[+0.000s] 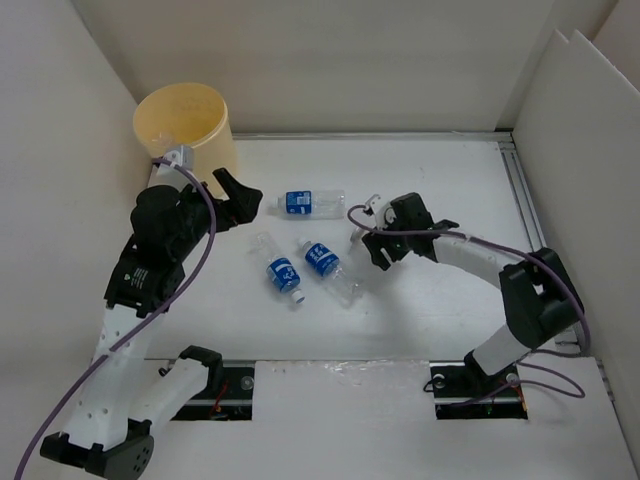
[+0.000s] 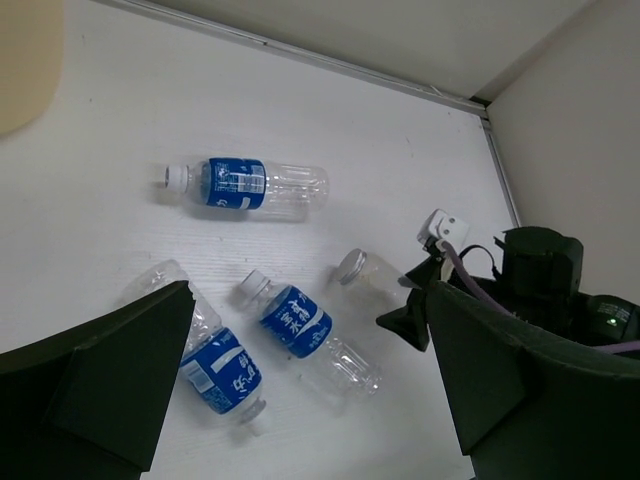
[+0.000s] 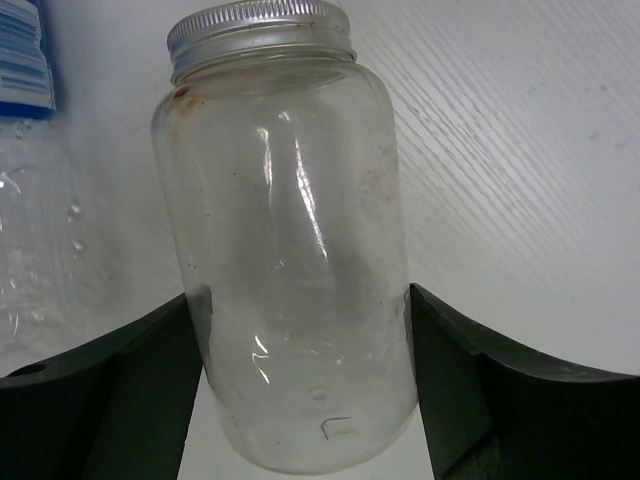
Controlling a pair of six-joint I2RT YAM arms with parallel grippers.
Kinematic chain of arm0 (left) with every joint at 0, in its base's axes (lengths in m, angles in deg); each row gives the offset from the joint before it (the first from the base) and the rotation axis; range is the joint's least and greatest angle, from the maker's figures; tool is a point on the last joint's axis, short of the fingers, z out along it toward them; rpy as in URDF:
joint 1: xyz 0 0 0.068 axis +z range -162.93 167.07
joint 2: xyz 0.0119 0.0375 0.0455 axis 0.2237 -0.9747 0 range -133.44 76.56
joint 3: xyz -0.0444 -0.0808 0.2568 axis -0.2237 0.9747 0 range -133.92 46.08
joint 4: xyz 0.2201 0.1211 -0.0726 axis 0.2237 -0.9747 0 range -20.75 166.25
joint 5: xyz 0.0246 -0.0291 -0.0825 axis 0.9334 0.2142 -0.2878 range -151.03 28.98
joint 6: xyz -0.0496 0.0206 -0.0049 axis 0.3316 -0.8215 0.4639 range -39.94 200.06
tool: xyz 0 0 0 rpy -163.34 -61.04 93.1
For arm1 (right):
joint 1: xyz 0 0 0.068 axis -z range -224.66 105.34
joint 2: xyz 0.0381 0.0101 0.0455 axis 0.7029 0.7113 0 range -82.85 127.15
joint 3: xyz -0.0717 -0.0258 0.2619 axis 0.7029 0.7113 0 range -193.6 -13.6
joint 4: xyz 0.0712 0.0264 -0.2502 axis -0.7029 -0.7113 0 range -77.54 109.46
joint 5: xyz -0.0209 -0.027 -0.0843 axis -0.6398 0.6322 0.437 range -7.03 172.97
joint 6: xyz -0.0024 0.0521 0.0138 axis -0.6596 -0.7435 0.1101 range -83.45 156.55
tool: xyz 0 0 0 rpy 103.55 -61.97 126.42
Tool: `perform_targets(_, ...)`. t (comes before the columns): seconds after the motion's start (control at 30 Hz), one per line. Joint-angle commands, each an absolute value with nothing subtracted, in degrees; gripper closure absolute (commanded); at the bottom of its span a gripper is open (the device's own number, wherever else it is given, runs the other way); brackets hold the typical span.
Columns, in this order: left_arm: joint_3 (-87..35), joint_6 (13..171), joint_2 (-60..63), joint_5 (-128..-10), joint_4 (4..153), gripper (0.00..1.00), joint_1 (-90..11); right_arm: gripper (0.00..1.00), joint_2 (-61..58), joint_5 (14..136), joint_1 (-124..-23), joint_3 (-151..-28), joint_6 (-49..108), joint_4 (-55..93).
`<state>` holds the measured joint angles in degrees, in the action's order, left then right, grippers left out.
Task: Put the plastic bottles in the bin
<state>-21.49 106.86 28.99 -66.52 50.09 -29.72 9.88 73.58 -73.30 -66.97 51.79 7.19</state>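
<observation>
An unlabelled clear bottle (image 3: pixel 290 200) with a silver cap, laid on the white table (image 3: pixel 530 150), is clasped by the right hand (image 3: pixel 300 300); the left hand (image 1: pixel 240 195) is held spread wide, empty.

Nothing is reading clearly. On the tabletop (image 2: pixel 420 130), the far bottle (image 2: pixel 245 187), the middle bottle (image 2: pixel 297 322) and the near bottle (image 2: pixel 220 372) are each showing white characters on a blue label. The print is coming out too small and blurred to make out any word, brand or number.
</observation>
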Motion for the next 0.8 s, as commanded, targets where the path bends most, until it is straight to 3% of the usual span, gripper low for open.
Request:
perform_targets(0.0, -23.7, 107.4, 28.3, -67.9, 52.2, 0.00, -29.7, 1.00, 1.7, 75.0, -71.1, -69.4, 51.4, 2.8)
perform_targets(0.27, -25.4, 110.2, 19.5, -78.7, 63.2, 0.00, -30.5, 1.00, -14.6, 72.7, -69.5, -77.1, 51.9, -7.4)
perform_targets(0.43, -24.8, 110.8, 14.4, -85.1, 73.9, 0.00, -39.2, 1.00, -19.8, 61.5, -69.0, -78.2, 51.9, -6.6)
perform_targets(0.77, -30.0, 112.0, 2.0, -75.1, 85.4, 0.00, -60.0, 1.00, -26.2, 62.1, -68.5, -80.6, 48.1, -6.9)
